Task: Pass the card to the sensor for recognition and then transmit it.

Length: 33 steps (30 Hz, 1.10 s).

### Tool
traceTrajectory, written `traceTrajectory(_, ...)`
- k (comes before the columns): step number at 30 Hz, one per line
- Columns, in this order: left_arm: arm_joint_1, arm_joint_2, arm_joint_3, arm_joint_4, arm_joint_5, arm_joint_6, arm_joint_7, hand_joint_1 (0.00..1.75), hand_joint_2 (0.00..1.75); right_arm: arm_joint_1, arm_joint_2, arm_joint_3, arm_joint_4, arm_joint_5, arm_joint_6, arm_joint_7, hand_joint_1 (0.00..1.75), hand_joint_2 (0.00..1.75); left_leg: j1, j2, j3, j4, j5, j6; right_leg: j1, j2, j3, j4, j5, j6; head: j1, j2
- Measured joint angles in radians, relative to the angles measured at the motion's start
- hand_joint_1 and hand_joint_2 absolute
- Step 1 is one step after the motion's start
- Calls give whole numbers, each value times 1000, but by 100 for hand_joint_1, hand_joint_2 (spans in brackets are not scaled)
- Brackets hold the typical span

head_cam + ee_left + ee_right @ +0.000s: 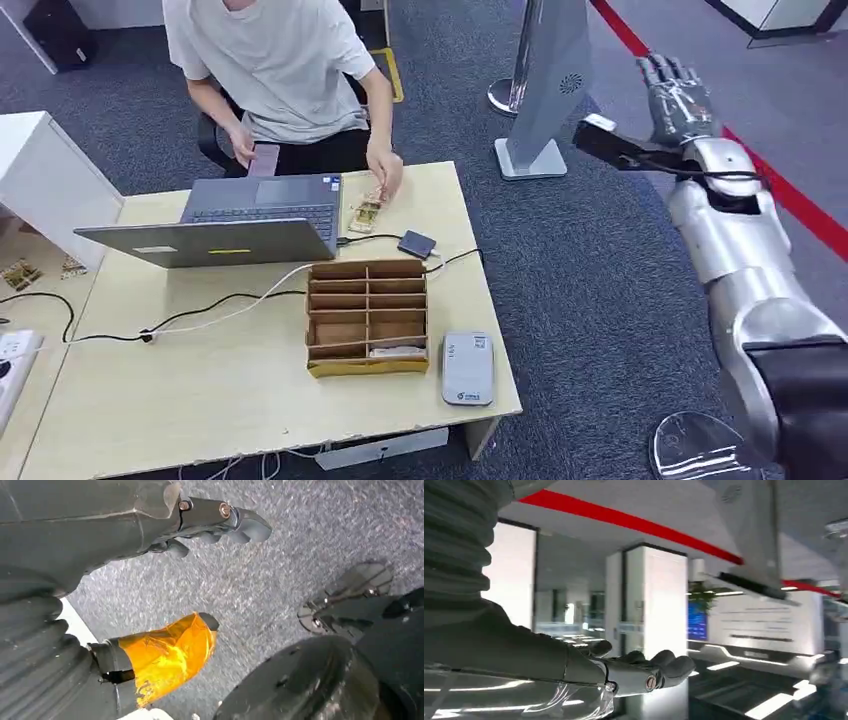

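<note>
Pale wood formed the top of the table point(230, 400) in the head view, set on grey carpet. A person in a light grey T-shirt point(280, 60) sat at its far side, one hand holding a pinkish phone point(264, 158) and the other hand point(385, 178) resting on a small card point(366, 213) that lay on the table just to the right of a grey open laptop point(245, 220). A small dark sensor box point(417, 244) with a cable sat near the card, just behind a brown cardboard organiser point(367, 315) divided into compartments. A flat grey device point(467, 367) lay on the table beside the organiser, close to the near edge. White and black cables ran across the table from the laptop toward the left side. The robot's silver right arm reached up on the right side of the view, well away from the table, and the right hand point(677, 92) was raised over the carpet with its fingers extended and apart, holding nothing. In the right wrist view the same hand point(644, 670) showed dark fingers gently curved and empty. A grey freestanding stand point(545, 90) stood on the carpet near that hand, with a red line on the floor behind it. In the left wrist view the left hand point(165, 575) hung over the carpet, its thumb wrapped in orange tape point(167, 652), the fingers spread from it and holding nothing.
</note>
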Motion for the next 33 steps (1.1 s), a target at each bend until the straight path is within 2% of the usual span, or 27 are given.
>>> traceTrajectory(4,1,-8,10,0,18,-32,-5,0,175,-35,80,101,0,-2,-9,32,0,175,0,0,-1,0,1,-2,0,0,-2,1,1,-1,0,0)
traceTrajectory(10,2,-16,32,0,21,-39,-3,0,175,-49,151,224,-2,-16,-24,47,0,175,0,0,-1,1,1,-2,0,-1,-2,0,1,-2,1,0)
traceTrajectory(18,3,-21,55,0,21,-63,20,0,175,-52,182,309,-20,-49,-22,57,0,175,0,-1,-2,1,1,-2,0,-1,-2,0,1,-2,0,0)
traceTrajectory(30,6,-25,59,0,4,-70,33,0,175,-53,179,353,-28,-63,-31,65,0,175,0,0,-2,1,1,-2,0,-1,-3,0,2,-2,0,0)
traceTrajectory(31,6,-25,59,0,4,-71,38,0,175,-52,177,355,-28,-69,-32,65,16,175,0,0,-2,1,1,-2,0,-1,-3,0,2,-2,0,0)
traceTrajectory(32,6,-25,59,0,3,-71,39,0,175,-50,175,357,-28,-70,-35,65,159,175,0,0,-2,1,1,-2,0,-1,-3,0,2,-2,0,0)
traceTrajectory(33,6,-25,59,0,3,-72,40,0,175,-47,173,359,-28,-71,-39,65,175,175,0,0,-2,1,1,-2,0,-1,-3,0,2,-2,1,0)
